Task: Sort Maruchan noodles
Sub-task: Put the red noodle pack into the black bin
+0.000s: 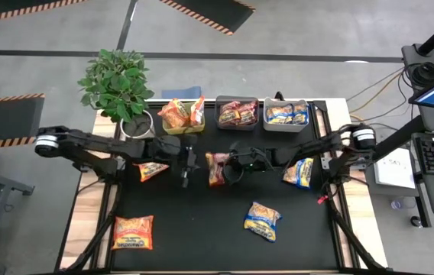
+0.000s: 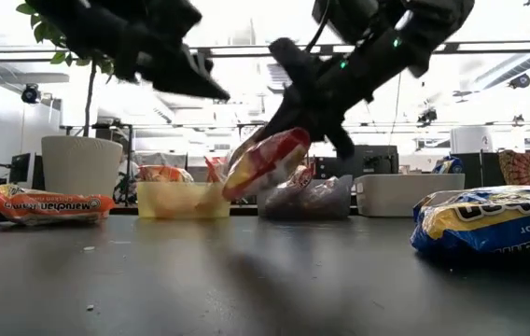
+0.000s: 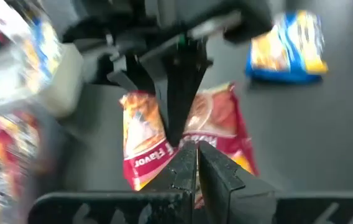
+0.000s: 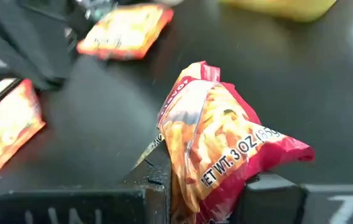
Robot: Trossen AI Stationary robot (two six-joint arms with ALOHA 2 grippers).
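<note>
A red-pink noodle packet (image 2: 267, 164) hangs above the table's middle, and my right gripper (image 1: 231, 165) is shut on it. To the packet's left, my left gripper (image 1: 187, 169) hovers shut and holds nothing; its tip (image 2: 216, 91) is clear of the table. Two orange packets (image 1: 152, 170) (image 1: 133, 232) lie flat on the left. Two blue-and-yellow packets (image 1: 299, 172) (image 1: 263, 221) lie on the right. My right gripper pinches the red-pink packet between its two fingers (image 4: 156, 177), which squeeze its flat body (image 4: 217, 155) into a bulge. The fingers come slanting down from the table's right side. The packet is lifted clear of the table and tilted, its free end (image 2: 237, 185) lowest.
Three bins stand along the far edge: a yellow-green one (image 1: 173, 127) with orange packets, a dark one (image 1: 237, 101) with red packets, and a grey one (image 1: 285, 125) with blue-and-yellow packets. A potted plant (image 1: 118, 85) stands at the far left corner.
</note>
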